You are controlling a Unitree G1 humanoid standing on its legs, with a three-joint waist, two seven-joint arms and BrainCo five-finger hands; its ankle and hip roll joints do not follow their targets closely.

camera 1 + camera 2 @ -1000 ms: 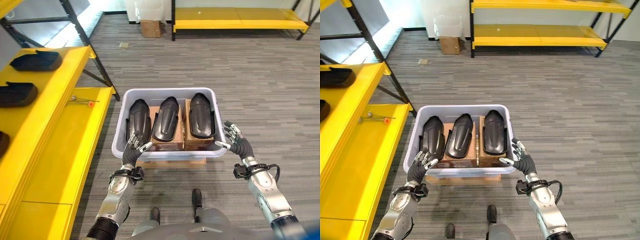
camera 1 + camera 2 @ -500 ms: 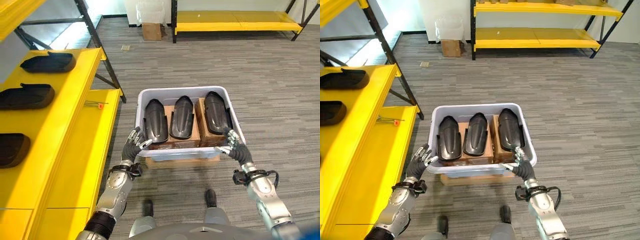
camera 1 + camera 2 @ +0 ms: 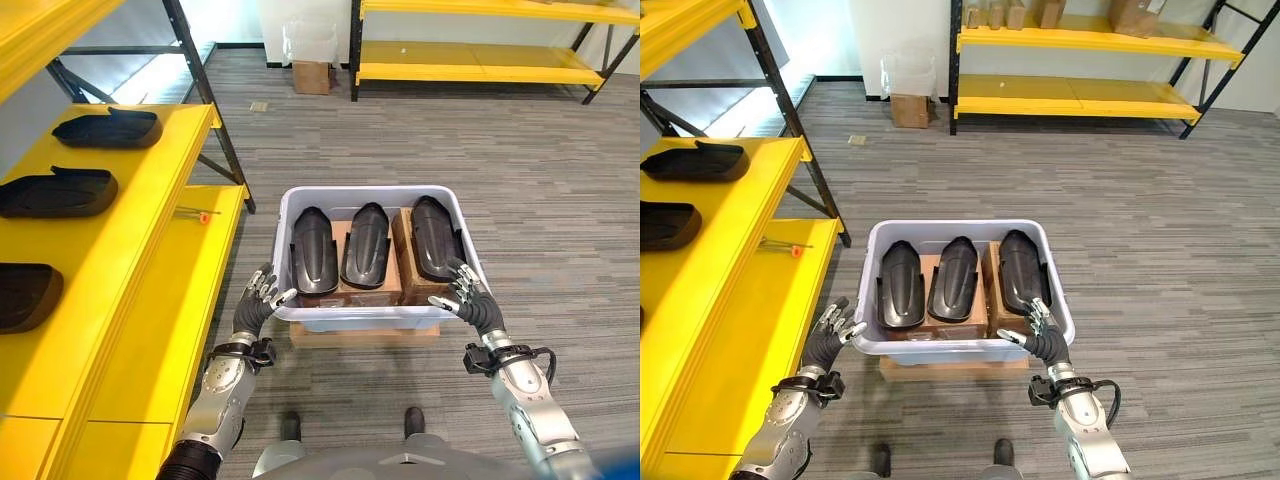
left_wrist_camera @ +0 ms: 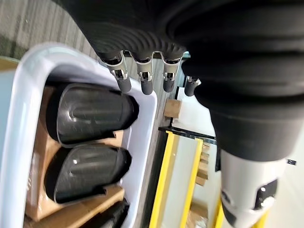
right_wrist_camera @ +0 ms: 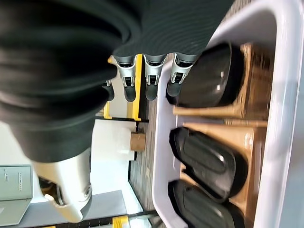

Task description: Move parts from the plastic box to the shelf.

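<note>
You see the plastic box (image 3: pixel 372 199) on a cardboard box beside the yellow shelf (image 3: pixel 150 290), three black parts (image 3: pixel 366 245) inside. The left robot hand (image 3: pixel 256 302) and right robot hand (image 3: pixel 472 300), fingers spread, flank its near corners, holding nothing. Open floor (image 3: pixel 540 200) lies around the box's far side.

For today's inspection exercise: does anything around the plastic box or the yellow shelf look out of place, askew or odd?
Little stands out. The three black parts lie side by side on cardboard boxes in the plastic box, evenly lined up. One oddity: a thin tool with an orange tip lies loose on the lower yellow shelf, among no parts.
</note>
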